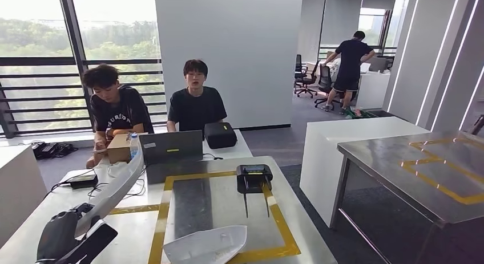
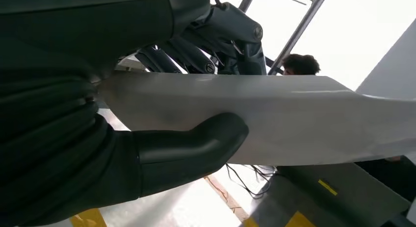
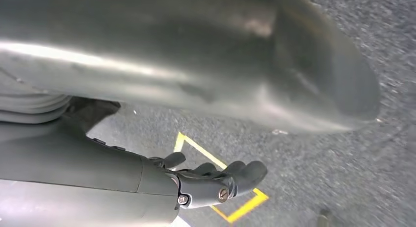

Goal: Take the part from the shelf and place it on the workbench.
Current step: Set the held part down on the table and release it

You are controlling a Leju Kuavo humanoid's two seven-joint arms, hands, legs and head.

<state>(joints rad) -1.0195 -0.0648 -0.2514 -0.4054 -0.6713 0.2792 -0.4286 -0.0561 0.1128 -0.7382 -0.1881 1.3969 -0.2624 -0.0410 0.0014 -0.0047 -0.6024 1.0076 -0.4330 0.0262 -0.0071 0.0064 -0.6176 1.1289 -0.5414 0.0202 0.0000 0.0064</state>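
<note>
Part (image 1: 117,184), a long grey panel, sits clamped in the left hand (image 1: 71,232) above the workbench (image 1: 222,218); held near one end, it could tip or slip; right hand (image 3: 216,180) hangs curled, holding nothing.

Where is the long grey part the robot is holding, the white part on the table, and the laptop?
long grey part (image 2: 304,119), left wrist view, on its broad flat face.
white part (image 1: 206,244), head view, on its middle.
laptop (image 1: 171,146), head view, on the back of its lid.
</note>
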